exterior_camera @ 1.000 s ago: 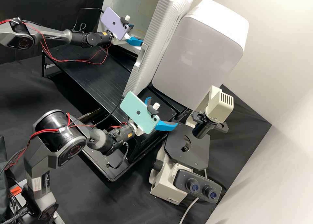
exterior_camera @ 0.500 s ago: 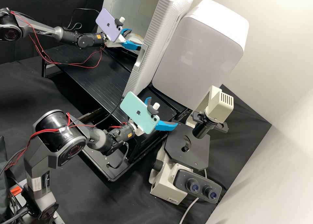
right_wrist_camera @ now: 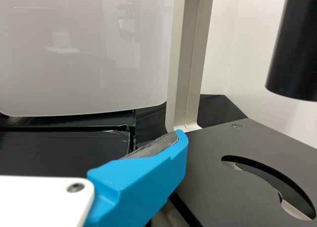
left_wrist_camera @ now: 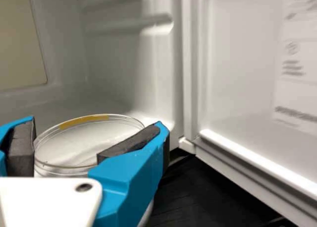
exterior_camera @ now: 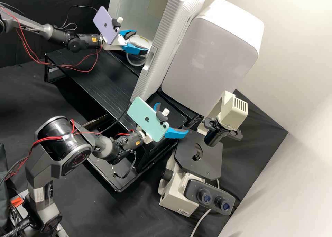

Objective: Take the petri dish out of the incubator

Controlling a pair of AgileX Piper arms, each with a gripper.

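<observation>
A clear round petri dish (exterior_camera: 141, 42) with a yellow strip on its rim sits between the blue fingers of my left gripper (exterior_camera: 135, 43), which is shut on it just in front of the white incubator's (exterior_camera: 133, 5) open chamber. From the left wrist, the petri dish (left_wrist_camera: 81, 138) is clamped by both foam pads (left_wrist_camera: 131, 141), with the chamber floor behind and the open door (left_wrist_camera: 247, 63) beside it. My right gripper (exterior_camera: 172, 121) hangs open with nothing in it over the black microscope stage (right_wrist_camera: 237, 152), its one visible finger (right_wrist_camera: 148, 172) near the stage's edge.
The ribbed incubator door (exterior_camera: 169, 40) stands open between the two arms. A large white box (exterior_camera: 211, 54) sits behind the microscope (exterior_camera: 197, 181). A raised black shelf (exterior_camera: 100, 81) runs under the left arm. Black cloth (exterior_camera: 41, 92) covers the bench.
My left gripper has drawn back out of the incubator toward the left, bringing the petri dish with it into the open. The right arm has stayed still.
</observation>
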